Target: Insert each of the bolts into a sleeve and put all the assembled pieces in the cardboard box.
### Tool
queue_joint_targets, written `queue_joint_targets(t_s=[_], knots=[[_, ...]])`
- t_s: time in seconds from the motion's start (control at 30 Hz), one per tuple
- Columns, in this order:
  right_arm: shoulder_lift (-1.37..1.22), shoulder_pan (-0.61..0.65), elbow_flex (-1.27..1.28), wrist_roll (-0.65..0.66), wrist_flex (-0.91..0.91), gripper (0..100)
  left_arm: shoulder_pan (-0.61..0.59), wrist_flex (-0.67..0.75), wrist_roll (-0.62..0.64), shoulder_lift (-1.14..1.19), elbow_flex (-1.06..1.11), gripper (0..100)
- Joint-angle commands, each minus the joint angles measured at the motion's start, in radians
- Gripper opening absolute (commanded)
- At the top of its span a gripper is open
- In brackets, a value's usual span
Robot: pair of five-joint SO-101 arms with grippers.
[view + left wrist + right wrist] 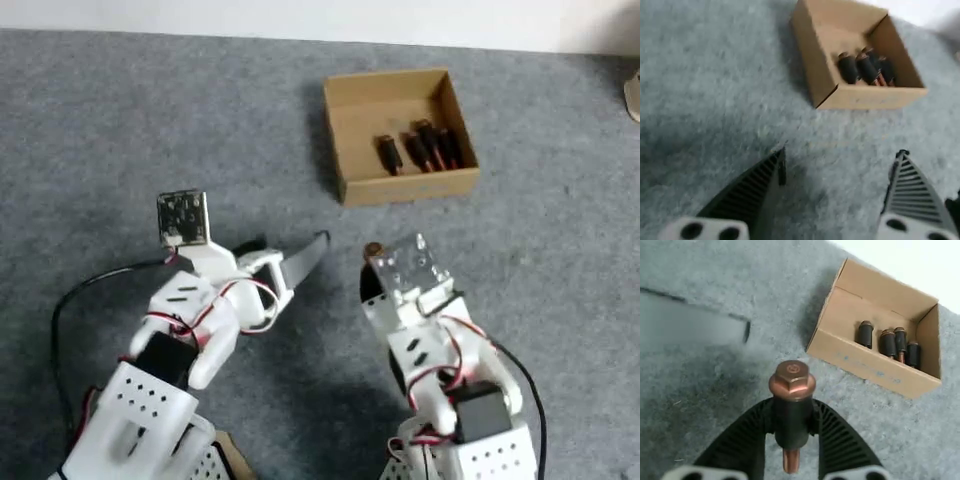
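My right gripper (pixel 792 427) is shut on an assembled piece (pixel 791 407): a copper bolt with a hex head pushed through a black sleeve, its tip sticking out below. In the high view that bolt head (pixel 373 250) shows at the front of the right gripper, short of the cardboard box (pixel 400 185). The box (pixel 865 365) holds several assembled pieces (pixel 887 342) lying side by side (pixel 420 148). My left gripper (pixel 837 172) is open and holds nothing, hanging over bare carpet in front of the box (pixel 875 97). In the high view the left gripper (pixel 290 265) points toward the right arm.
Grey carpet (pixel 120 130) covers the whole work area. A black cable (pixel 75 295) loops beside the left arm. A pale object (pixel 632 95) sits at the far right edge. One pale grey finger of the left gripper (pixel 695 327) reaches into the right wrist view.
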State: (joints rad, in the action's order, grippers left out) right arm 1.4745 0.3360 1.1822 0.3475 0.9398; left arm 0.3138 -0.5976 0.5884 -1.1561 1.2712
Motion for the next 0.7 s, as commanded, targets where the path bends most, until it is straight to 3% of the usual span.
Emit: queue_joint_targets(t_s=[0.0, 0.13, 0.37, 0.67], knots=[[-0.082, -0.012, -0.116, -0.014, -0.061, 0.5, -0.012, 0.006, 0.0, -0.015, 0.005, 32], [-0.162, -0.012, -0.163, -0.011, -0.096, 0.5, -0.012, 0.017, -0.003, -0.015, 0.031, 32], [-0.329, -0.013, -0.294, -0.009, -0.139, 0.5, -0.007, 0.196, -0.008, -0.015, 0.145, 32], [-0.645, -0.074, -0.558, -0.008, -0.15, 0.5, -0.01, 0.201, -0.008, -0.008, 0.15, 32]])
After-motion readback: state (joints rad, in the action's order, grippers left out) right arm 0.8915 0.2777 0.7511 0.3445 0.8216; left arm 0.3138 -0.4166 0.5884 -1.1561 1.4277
